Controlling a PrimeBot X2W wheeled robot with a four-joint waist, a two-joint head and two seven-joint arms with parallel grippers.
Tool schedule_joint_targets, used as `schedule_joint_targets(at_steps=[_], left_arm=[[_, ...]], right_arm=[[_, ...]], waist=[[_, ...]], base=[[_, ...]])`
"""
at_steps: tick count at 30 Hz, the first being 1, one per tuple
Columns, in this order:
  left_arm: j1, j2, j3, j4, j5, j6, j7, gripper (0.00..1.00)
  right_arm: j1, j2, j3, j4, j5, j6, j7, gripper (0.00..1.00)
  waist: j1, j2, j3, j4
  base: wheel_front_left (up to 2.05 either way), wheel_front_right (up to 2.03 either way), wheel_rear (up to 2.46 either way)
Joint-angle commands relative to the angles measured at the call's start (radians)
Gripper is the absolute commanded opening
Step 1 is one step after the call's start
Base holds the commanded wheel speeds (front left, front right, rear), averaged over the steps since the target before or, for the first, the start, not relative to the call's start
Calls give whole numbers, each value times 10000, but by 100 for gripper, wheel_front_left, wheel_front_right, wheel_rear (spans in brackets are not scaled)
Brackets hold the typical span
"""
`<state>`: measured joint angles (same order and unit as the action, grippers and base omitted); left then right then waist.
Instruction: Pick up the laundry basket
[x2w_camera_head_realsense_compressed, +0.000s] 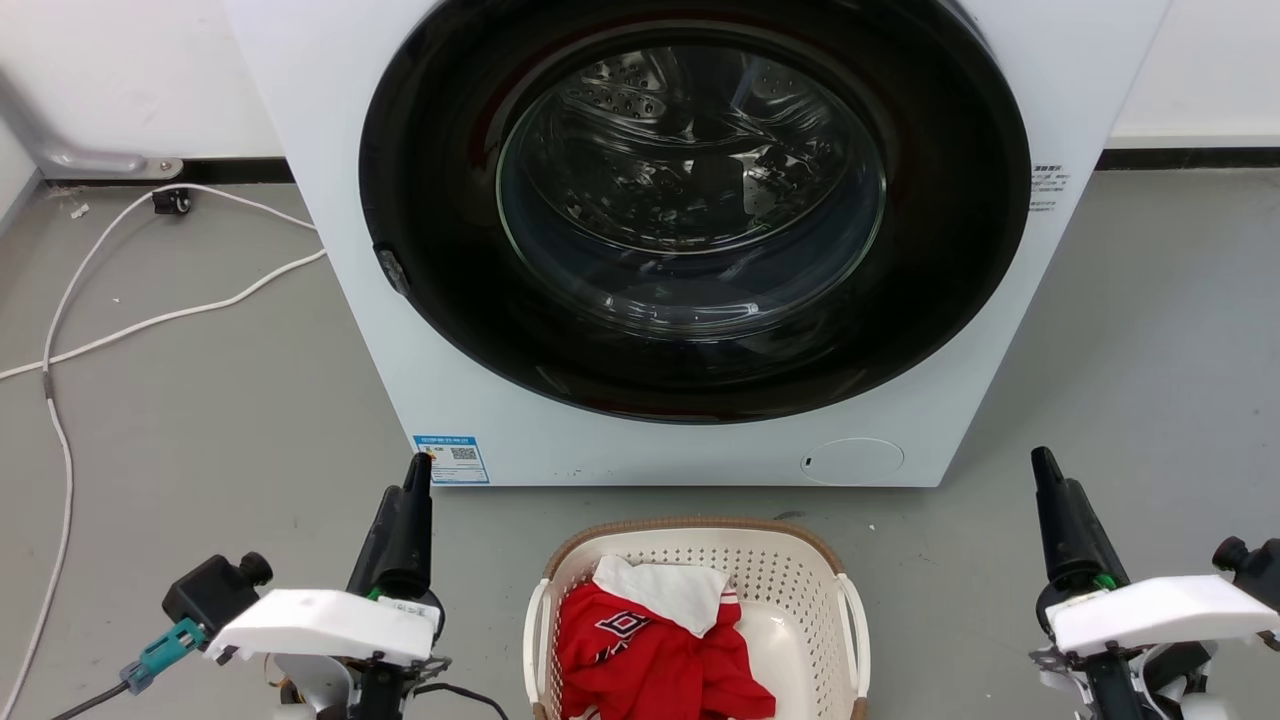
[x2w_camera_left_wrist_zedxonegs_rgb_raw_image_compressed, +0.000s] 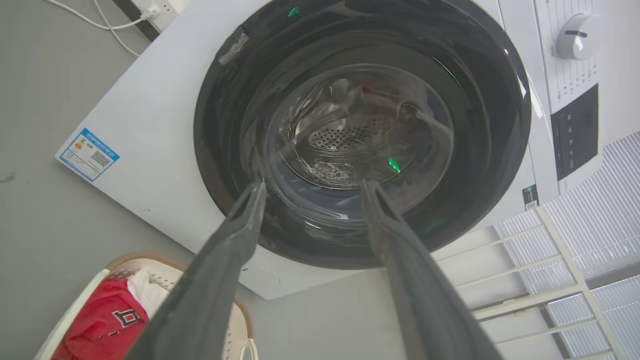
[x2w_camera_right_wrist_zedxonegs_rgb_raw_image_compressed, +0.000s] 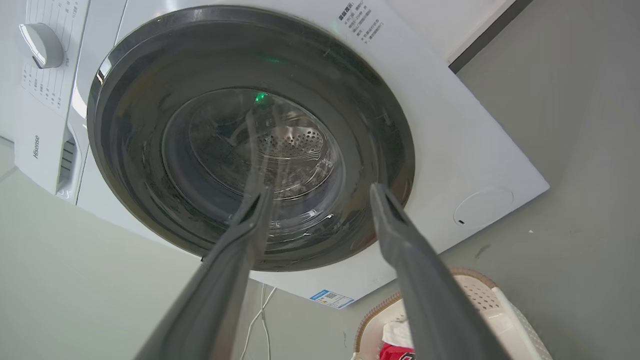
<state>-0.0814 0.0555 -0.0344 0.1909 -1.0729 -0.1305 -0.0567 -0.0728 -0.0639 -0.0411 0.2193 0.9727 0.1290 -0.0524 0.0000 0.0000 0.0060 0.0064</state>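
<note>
Both of my grippers stood open and empty. The left gripper (x2w_camera_left_wrist_zedxonegs_rgb_raw_image_compressed: 312, 187) showed a wide gap between its two dark fingers in its wrist view, and the right gripper (x2w_camera_right_wrist_zedxonegs_rgb_raw_image_compressed: 321, 191) showed the same in its own. From the head view they hung low at either side, fingers pointing toward the washing machine (x2w_camera_head_realsense_compressed: 340, 300), each well apart from the laundry basket (x2w_camera_head_realsense_compressed: 800, 585).

That basket sat on the grey floor (x2w_camera_head_realsense_compressed: 200, 450) between my two arms, just in front of the machine and below its closed door (x2w_camera_head_realsense_compressed: 690, 200). Its near end was cut off by the bottom edge of the head view. A red garment (x2w_camera_head_realsense_compressed: 650, 650) lay inside with a white cloth (x2w_camera_head_realsense_compressed: 670, 590) on top of it. Both were toward my left, and the right part of the bottom was bare.

I judged the load light: thin perforated plastic and only a little clothing. The walls would probably flex if squeezed, and smooth plastic could slip between narrow fingers, so pinching a wall seemed a poor choice. The brown rim (x2w_camera_head_realsense_compressed: 575, 545) looked stiffer. The white side handles, the left handle (x2w_camera_head_realsense_compressed: 533, 625) and the right handle (x2w_camera_head_realsense_compressed: 860, 630), offered the natural hold. One gripper on each should lift it level, whereas a one-sided lift would likely tip it and spill the clothes. Neither gripper was near a handle yet, so both arms would first have to come down and inward.
</note>
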Motion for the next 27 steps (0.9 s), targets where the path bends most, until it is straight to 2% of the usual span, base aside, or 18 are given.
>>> schedule_joint_targets(at_steps=[1,14,27], left_arm=[[-250,23,-78,-163,436,-2,-110,100],[-288,9,-305,100,2840,22,-516,100],[-380,-5,-517,250,4651,144,-882,100]], right_arm=[[-270,-3,30,-172,-493,11,-97,100],[-285,61,62,-153,-3010,14,-396,100],[-228,104,41,-144,-4922,17,-551,100]], waist=[[0,0,1,4],[0,0,10,15],[0,0,9,35]], base=[[0,0,0],[0,0,0],[0,0,0]])
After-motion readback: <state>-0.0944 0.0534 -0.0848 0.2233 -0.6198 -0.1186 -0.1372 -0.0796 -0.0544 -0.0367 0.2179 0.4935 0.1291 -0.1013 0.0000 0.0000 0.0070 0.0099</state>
